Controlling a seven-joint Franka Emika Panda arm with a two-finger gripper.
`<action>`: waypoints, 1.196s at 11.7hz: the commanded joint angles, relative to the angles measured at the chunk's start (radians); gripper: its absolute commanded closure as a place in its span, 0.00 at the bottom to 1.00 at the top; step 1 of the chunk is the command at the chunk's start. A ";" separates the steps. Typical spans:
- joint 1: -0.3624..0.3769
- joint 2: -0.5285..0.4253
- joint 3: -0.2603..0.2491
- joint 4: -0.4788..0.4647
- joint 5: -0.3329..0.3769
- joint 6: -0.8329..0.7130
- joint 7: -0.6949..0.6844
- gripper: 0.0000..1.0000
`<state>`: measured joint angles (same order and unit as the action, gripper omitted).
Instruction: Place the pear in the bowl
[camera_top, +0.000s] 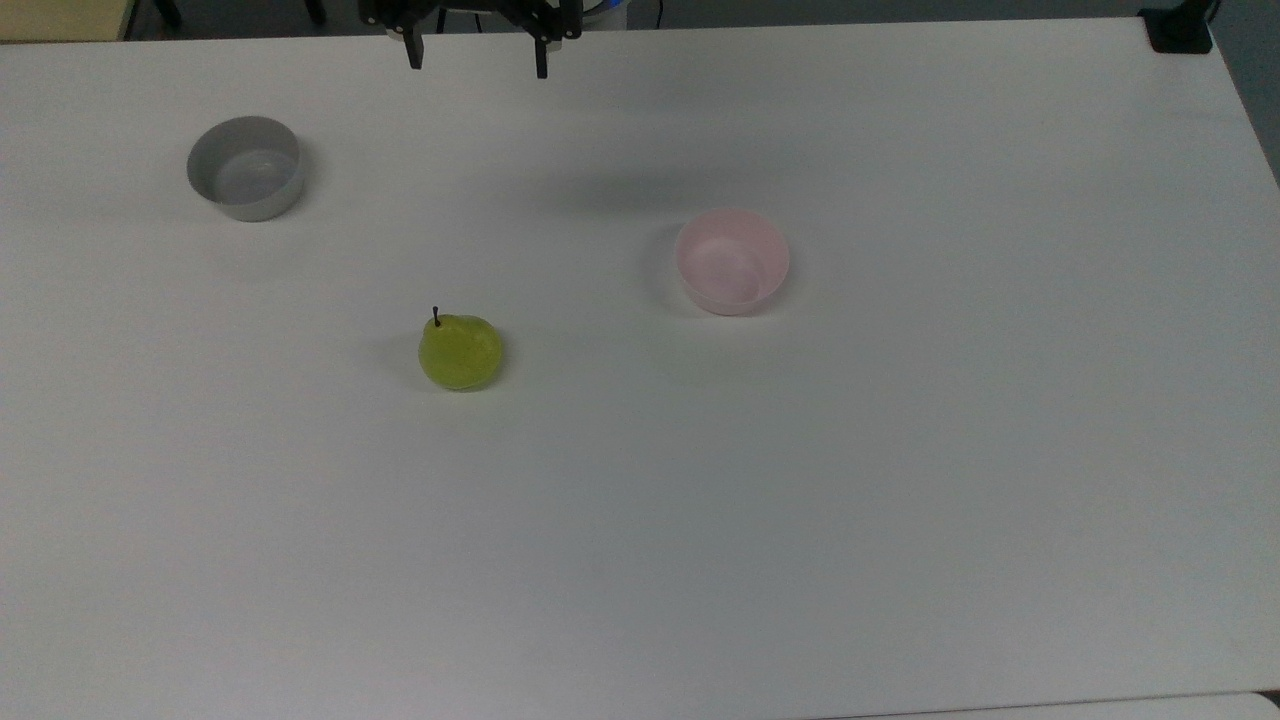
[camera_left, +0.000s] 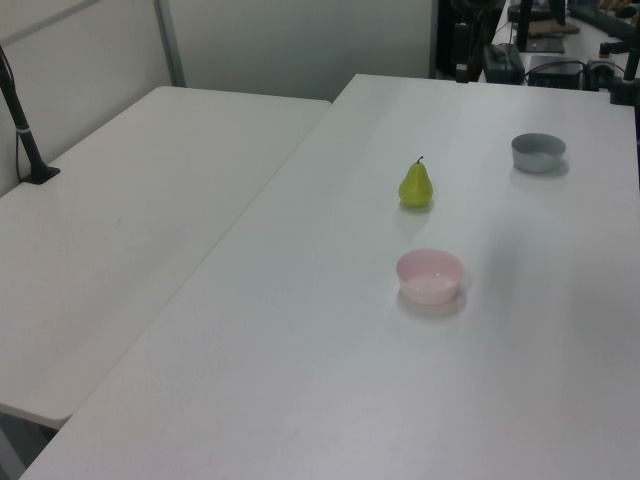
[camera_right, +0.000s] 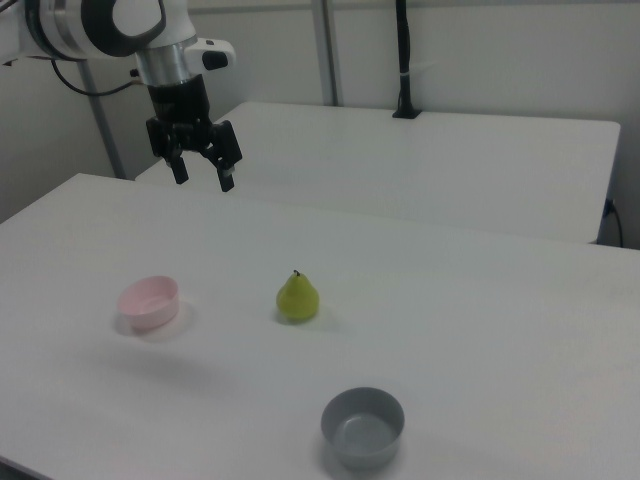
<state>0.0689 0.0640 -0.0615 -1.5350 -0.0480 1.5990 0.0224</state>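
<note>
The tool (camera_right: 203, 178), fingers apart and empty, should descend straight over the upright pear (camera_right: 297, 298), gripping its wide belly.

A grey bowl (camera_top: 245, 168) stands upright and empty on the white table (camera_top: 700, 520), near the top view's upper left corner, and a second white table (camera_left: 130, 210) is just beside it, carrying a black pole (camera_right: 403, 60).

A broad white table (camera_top: 700, 520) stands beside a second white table (camera_left: 120, 230) on the left view's left, pale walls (camera_right: 500, 50) behind, under seemingly even light.
</note>
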 joint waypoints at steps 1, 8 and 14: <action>-0.006 -0.020 0.006 -0.022 0.003 0.007 -0.010 0.00; -0.011 -0.016 0.006 -0.017 0.007 0.007 -0.012 0.00; -0.014 0.016 0.006 -0.013 0.007 0.038 -0.013 0.00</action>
<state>0.0671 0.0692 -0.0615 -1.5351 -0.0480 1.5990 0.0224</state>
